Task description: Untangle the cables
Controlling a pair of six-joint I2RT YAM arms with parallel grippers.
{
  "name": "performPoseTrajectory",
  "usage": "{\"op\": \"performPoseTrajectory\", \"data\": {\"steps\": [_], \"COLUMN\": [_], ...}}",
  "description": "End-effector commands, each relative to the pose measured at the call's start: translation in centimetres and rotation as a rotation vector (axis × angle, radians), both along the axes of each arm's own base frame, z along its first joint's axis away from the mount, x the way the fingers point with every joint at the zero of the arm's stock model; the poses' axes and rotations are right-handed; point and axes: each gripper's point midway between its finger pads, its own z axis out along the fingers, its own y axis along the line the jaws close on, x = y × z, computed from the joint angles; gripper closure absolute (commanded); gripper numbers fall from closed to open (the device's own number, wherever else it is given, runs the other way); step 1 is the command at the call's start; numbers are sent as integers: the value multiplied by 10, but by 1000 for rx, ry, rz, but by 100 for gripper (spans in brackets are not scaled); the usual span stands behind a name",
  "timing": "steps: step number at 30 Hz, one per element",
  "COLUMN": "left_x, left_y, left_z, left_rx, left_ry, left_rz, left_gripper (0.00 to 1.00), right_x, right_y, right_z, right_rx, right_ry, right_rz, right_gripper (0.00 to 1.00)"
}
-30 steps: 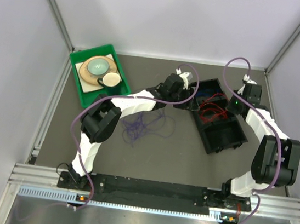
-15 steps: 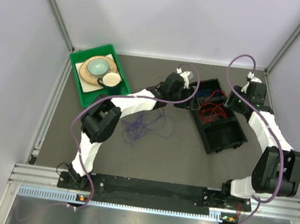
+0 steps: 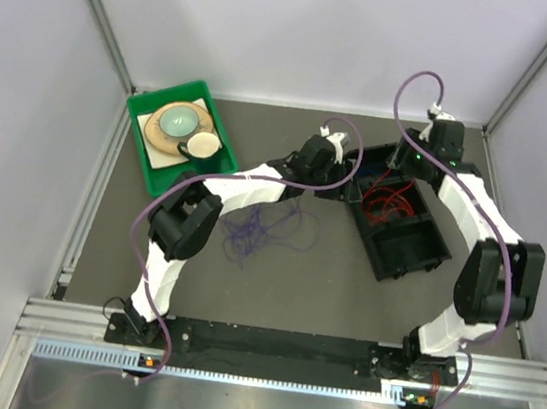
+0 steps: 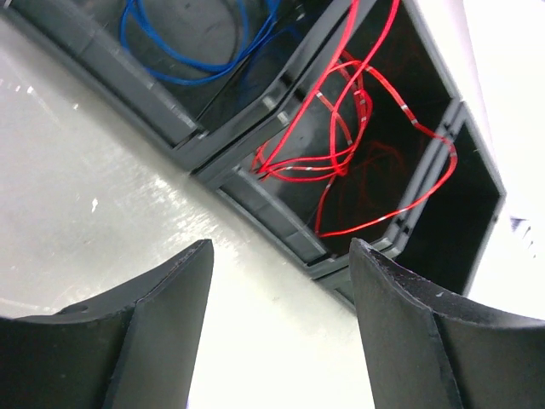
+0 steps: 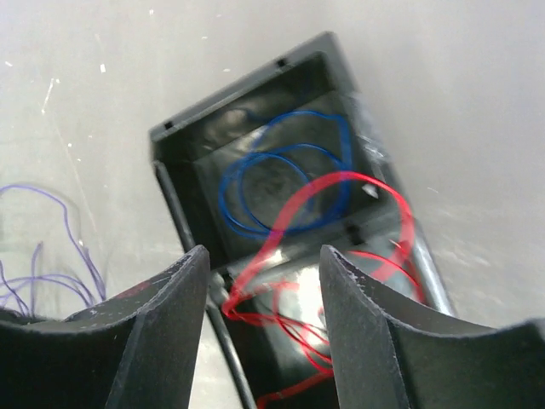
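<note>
The left gripper (image 4: 281,256) is hovering low over the table (image 3: 342,294) just beside the black compartmented box (image 3: 419,249). Its jaws are standing well apart and gripping nothing. Straight ahead of its fingertips, the red cables (image 4: 341,145) are lying in a loose tangle inside the box's middle compartment, with one loop reaching over a divider wall. The blue cables (image 4: 196,51) are coiling in the neighbouring compartment, further off and to the left in that view. Neither bundle is touching the fingers. The right gripper (image 5: 264,256) is hanging above the far end of the same box, looking down into it. Its jaws are also standing apart, and nothing is showing pinched between them. Directly below the gap, the blue coil is sitting in its compartment. A blurred red loop is arching across the divider beneath the fingertips, though whether it is brushing a finger cannot be told. The purple cables (image 3: 255,227) are sprawling in a loose tangle on the bare table, under the left arm's forearm and well apart from both grippers. In the right wrist view they are showing only at the left edge.
</note>
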Motion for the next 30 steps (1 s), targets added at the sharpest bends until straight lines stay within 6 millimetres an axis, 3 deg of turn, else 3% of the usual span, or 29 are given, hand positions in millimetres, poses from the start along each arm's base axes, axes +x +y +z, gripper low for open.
{"op": "performPoseTrajectory", "data": {"steps": [1,6,14,17,18,23,25,30], "left_x": [6,7,8,7,7,5,5,3], "left_y": [10,16,19,19,19,24,25,26], "left_z": [29,29,25,25,25,26,27,27], "left_rx": [-22,-20,-18,-19,-20,-18,-18,-22], "left_ry": [-68,-67,-58,-57,-56,-56,-57,-52], "left_rz": [30,35,35,32,33,35,36,31], "left_gripper": [30,30,30,30,30,30,30,30], "right_x": [27,40,31,29,28,8,-1,-29], "right_y": [15,18,11,12,12,2,-2,-2], "right_z": [-3,-14,-30,-34,-30,-27,-15,-30], "right_rx": [16,-9,-25,-22,-19,-41,-45,-29], "right_ry": [25,55,73,78,66,44,10,32], "right_rz": [-17,-30,-56,-57,-58,-97,-108,-107], "right_gripper": [45,58,61,96,100,100,100,100]}}
